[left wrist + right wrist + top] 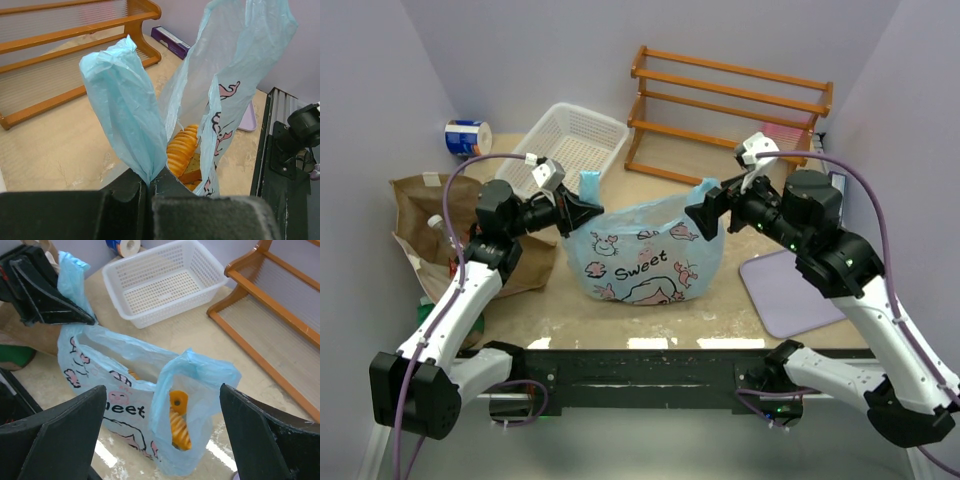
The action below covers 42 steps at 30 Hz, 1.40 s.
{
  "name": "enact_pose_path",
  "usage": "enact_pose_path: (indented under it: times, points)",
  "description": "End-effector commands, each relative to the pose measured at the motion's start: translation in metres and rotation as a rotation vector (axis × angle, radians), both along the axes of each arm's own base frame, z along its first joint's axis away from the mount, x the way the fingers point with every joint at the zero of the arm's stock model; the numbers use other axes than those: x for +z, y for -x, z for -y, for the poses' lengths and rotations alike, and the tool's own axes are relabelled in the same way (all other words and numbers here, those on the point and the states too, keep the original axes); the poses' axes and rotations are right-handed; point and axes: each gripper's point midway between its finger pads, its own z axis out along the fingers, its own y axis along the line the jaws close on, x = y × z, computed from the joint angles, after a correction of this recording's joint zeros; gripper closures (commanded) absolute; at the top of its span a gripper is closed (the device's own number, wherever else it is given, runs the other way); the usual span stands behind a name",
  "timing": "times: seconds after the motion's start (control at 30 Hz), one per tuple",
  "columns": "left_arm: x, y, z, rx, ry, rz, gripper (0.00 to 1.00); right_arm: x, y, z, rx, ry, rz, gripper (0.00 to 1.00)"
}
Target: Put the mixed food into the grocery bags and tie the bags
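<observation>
Inward both arms reach; left pincer point(585, 208) grips blue bag point(640, 255) by its handle; right pincer point(703, 213) gapes, empty

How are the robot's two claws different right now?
The left claw is shut, pinching one handle of the blue bag; the right claw is wide open, holding nothing. The left claw's handle is held upright, while the handle by the right claw stands loose. Both claws are black and sit near the bag's top.
</observation>
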Motion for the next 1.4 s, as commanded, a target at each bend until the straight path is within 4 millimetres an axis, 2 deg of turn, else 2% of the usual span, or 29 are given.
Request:
enact_pose_path:
  times: [0.0,0.13,0.33,0.67,0.97,1.0,1.07,1.1,1.13,1.2,1.23,1.27,1.3,1.33,1.37]
  points:
    - [0.023,0.001,0.000,-0.025,0.007,0.087,1.00,0.007,-0.020,-0.001,-0.033,0.037,0.064,0.01]
    - [0.023,0.001,0.001,-0.028,0.006,0.090,1.00,-0.001,-0.026,-0.007,0.009,0.077,0.105,0.01]
    - [0.021,0.001,0.001,-0.034,0.006,0.084,1.00,-0.012,-0.043,0.000,-0.041,0.151,0.173,0.01]
    - [0.019,0.000,0.002,-0.036,0.005,0.076,1.00,0.004,-0.056,0.009,-0.120,0.143,0.245,0.01]
    - [0.018,-0.001,0.002,-0.035,0.002,0.076,1.00,-0.022,-0.067,-0.007,-0.081,0.165,0.153,0.02]
    - [0.019,-0.001,0.002,-0.035,0.002,0.080,1.00,-0.024,-0.067,-0.008,-0.080,0.171,0.144,0.15]
    - [0.020,-0.001,0.001,-0.035,0.000,0.083,1.00,-0.019,-0.068,-0.006,-0.088,0.170,0.144,0.31]
    - [0.021,0.000,0.001,-0.036,-0.001,0.087,1.00,-0.016,-0.067,-0.004,-0.096,0.170,0.143,0.51]
    - [0.023,0.000,0.001,-0.035,0.000,0.090,1.00,0.000,-0.066,-0.002,-0.105,0.151,0.164,0.60]
    - [0.032,0.003,0.001,-0.037,0.009,0.106,1.00,0.016,-0.059,-0.001,-0.100,0.127,0.175,0.74]
    - [0.037,0.005,0.001,-0.037,0.020,0.099,1.00,0.036,-0.053,-0.002,-0.079,0.097,0.205,0.78]
    - [0.044,0.007,0.002,-0.043,0.028,0.106,1.00,0.046,-0.048,-0.001,-0.069,0.078,0.217,0.82]
    - [0.052,0.010,0.001,-0.043,0.035,0.115,1.00,0.053,-0.043,-0.002,-0.056,0.064,0.228,0.90]
    - [0.057,0.013,0.001,-0.044,0.046,0.105,1.00,0.064,-0.035,-0.005,-0.016,0.041,0.248,0.94]
    - [0.066,0.014,0.001,-0.040,0.054,0.118,1.00,0.067,-0.030,-0.007,0.009,0.032,0.250,0.99]
